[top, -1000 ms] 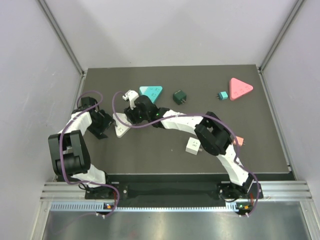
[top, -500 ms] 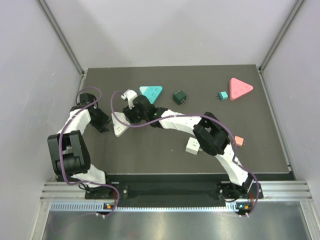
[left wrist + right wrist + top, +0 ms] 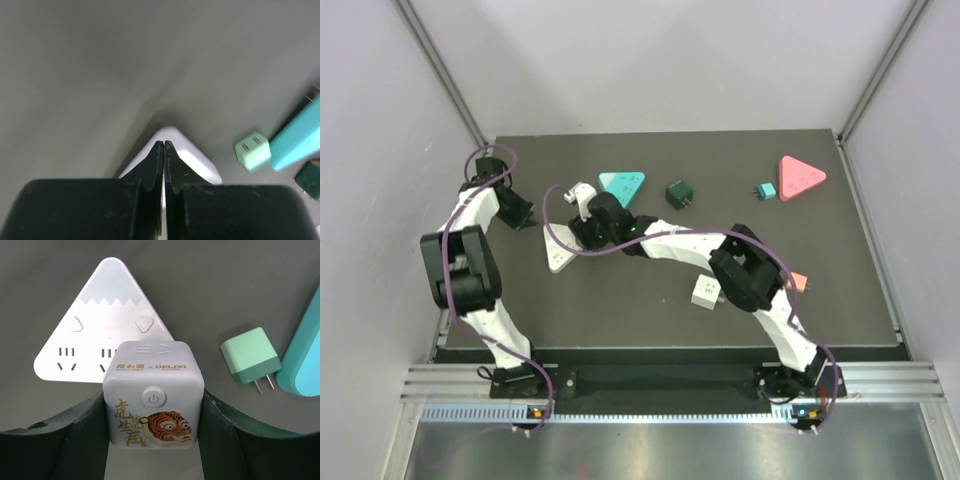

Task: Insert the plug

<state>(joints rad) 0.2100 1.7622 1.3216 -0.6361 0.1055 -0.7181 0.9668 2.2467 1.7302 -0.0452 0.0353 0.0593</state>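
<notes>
Gripper on left [image 3: 163, 146] withdrawn, socket [image 3: 558, 258] apart

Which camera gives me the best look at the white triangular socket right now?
Right wrist: the white triangular socket faces it with its slots visible, only its lower right hidden by the held cube plug. Top external shows it small and distant; left wrist shows only one corner.

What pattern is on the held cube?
The cube is white with an orange tiger and gold characters; clearest in the right wrist view.
</notes>
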